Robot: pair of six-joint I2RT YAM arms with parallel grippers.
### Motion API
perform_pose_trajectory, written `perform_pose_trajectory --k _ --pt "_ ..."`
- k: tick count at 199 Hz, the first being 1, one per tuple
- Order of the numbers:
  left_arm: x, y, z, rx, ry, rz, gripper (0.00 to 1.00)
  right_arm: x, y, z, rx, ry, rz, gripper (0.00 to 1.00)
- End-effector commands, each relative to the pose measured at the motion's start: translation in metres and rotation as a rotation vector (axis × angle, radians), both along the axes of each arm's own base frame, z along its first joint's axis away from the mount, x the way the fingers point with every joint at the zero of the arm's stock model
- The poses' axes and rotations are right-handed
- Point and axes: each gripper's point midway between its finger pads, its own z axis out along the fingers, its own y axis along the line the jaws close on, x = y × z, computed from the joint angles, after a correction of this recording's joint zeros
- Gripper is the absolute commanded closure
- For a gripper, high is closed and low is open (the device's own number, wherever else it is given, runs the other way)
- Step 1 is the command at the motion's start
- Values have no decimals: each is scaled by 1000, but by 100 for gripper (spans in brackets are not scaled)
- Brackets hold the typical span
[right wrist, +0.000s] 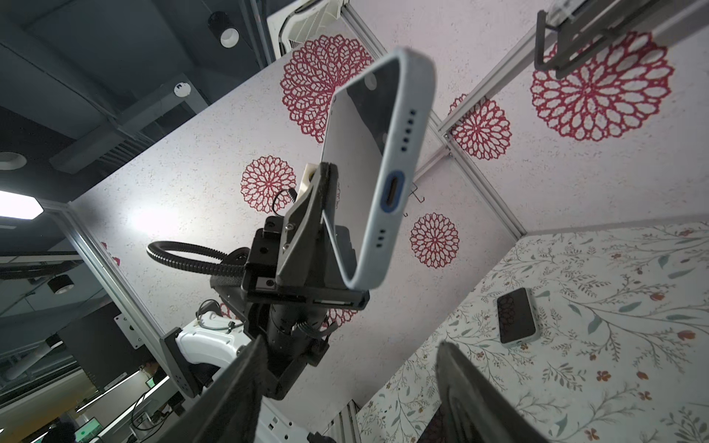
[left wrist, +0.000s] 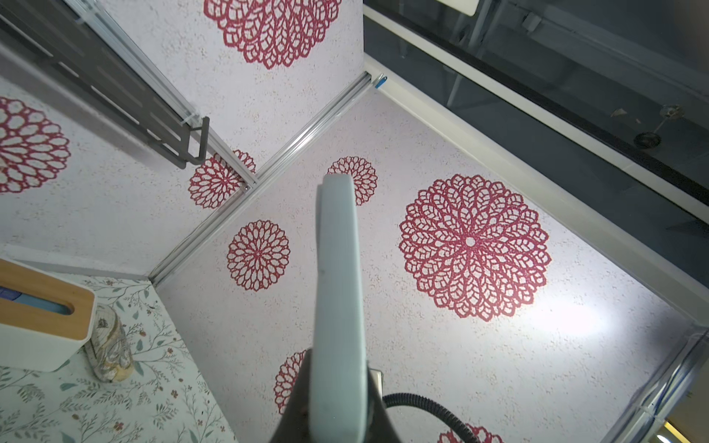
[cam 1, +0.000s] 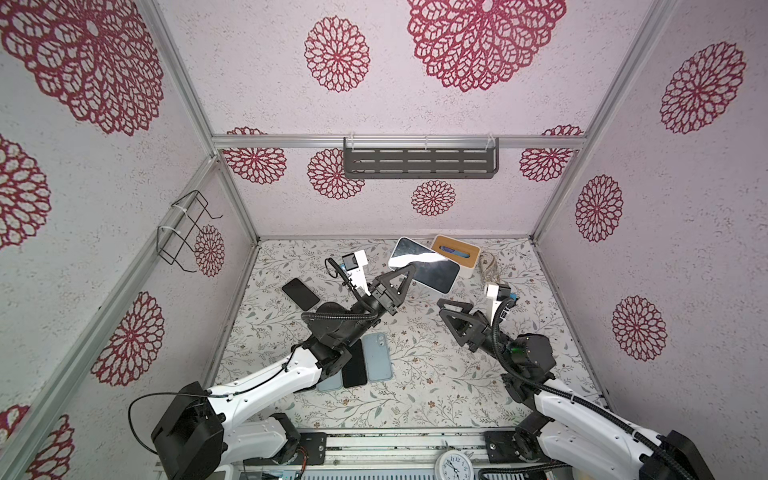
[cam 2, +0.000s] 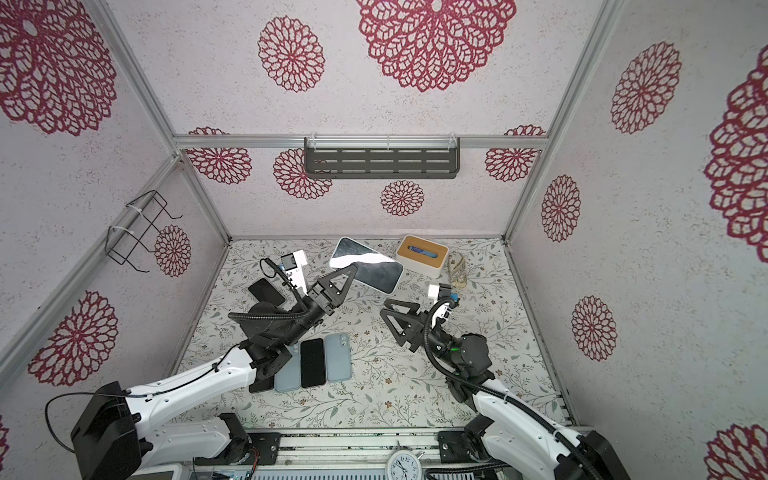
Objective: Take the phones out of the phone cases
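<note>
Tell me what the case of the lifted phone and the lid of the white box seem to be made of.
Case: probably silicone or soft plastic; pale blue, matte, no glare, rounded edges. Box lid: probably wood or bamboo; warm tan, smooth, dull sheen.

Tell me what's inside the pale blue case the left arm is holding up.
A phone with a dark, glossy screen sits in the case, filling it. The case hides its back and edges.

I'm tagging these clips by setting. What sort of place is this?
Probably a lab test booth dressed like a home: wallpapered panels on an aluminium frame, a floral tabletop, and an office ceiling beyond in the right wrist view.
</note>
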Motion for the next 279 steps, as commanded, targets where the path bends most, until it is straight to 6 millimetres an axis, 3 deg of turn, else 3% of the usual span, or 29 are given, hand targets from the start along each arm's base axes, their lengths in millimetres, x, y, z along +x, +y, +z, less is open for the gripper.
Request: perform_pose_trajectory --k 1,81,279 --pt "-8 16 31 -121 -66 59 100 -4 -14 34 97 -86 -53 31" --pt "-8 14 25 -144 -38 41 100 -6 -16 51 146 -123 -48 50" --pt "-9 11 17 -173 -24 11 100 5 -11 61 189 -121 -39 67"
